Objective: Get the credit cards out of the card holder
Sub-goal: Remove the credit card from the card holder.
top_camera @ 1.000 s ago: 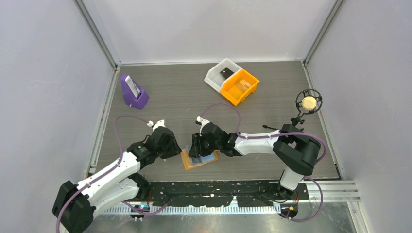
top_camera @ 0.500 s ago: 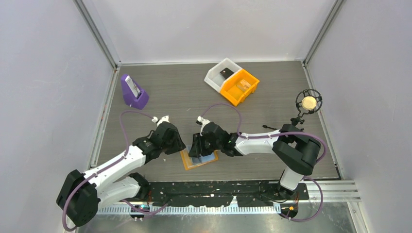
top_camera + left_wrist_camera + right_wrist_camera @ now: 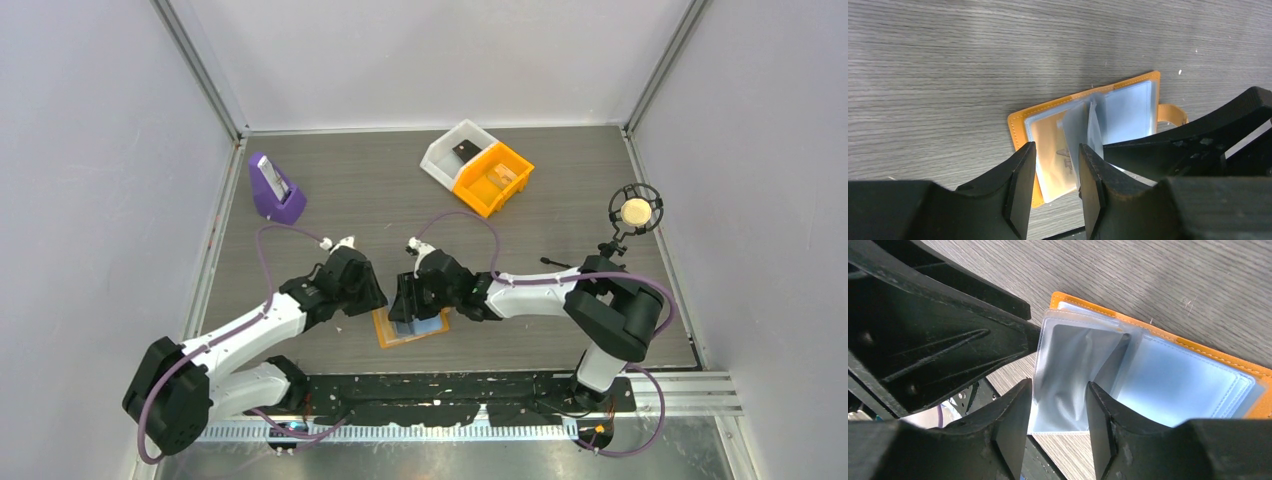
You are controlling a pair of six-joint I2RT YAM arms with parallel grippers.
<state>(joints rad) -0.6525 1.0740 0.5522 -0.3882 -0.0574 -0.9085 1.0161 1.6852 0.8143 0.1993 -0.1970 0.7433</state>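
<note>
Right end effector (image 3: 1055, 410) is straddling, open-jawed, a sleeve (image 3: 1073, 360) of the card holder (image 3: 1178, 385); left end effector (image 3: 1055, 180) is hovering open; we are judging cards (image 3: 1048, 145) not yet out.

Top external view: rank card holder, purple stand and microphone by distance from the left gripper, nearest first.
1. card holder, just beside the left gripper, near edge.
2. purple stand, back left.
3. microphone, right side.

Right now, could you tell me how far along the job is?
Done: the card holder lies open on the table. In hand: left gripper and right gripper hover, jaws apart, over its clear sleeves. Left: a printed card sits in a sleeve; none seen out.
</note>
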